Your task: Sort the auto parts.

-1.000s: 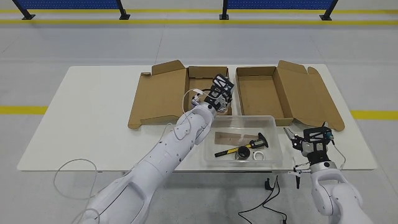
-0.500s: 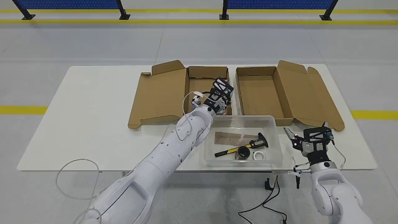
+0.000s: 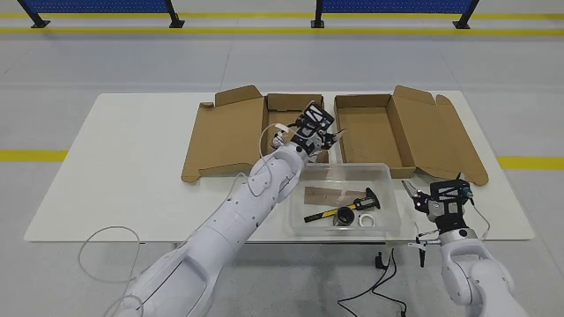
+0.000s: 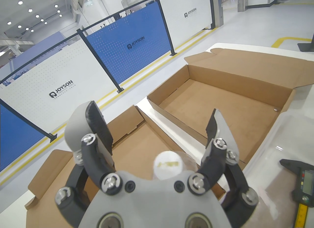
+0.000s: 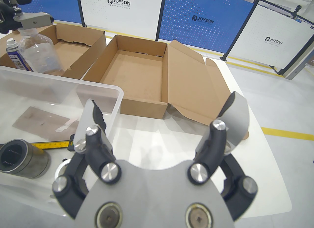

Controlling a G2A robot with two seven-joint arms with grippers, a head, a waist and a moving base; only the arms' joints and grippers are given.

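Note:
A clear plastic bottle (image 5: 40, 55) with a white cap (image 4: 169, 162) stands in the left cardboard box (image 3: 291, 116), next to a blue spray can (image 5: 12, 53). My left gripper (image 3: 317, 126) hangs open right above the bottle, its fingers (image 4: 98, 128) spread to either side of the cap without touching it. A clear plastic bin (image 3: 344, 168) at the table's front holds a yellow-and-black caliper (image 3: 344, 208), a metal bearing sleeve (image 5: 23, 159), a white ring (image 3: 366, 220) and a brown sheet (image 5: 41, 122). My right gripper (image 5: 164, 106) stands open and empty to the right of the bin.
The right cardboard box (image 3: 370, 132) lies open with a bare floor and its flaps spread out toward the table's right edge. The left box's lid (image 3: 225, 136) lies flat to the left. Bare white tabletop (image 3: 123, 167) stretches out on the far left.
My left gripper has shifted slightly to the right over the box corner and its fingers look wider apart. The right arm has kept still.

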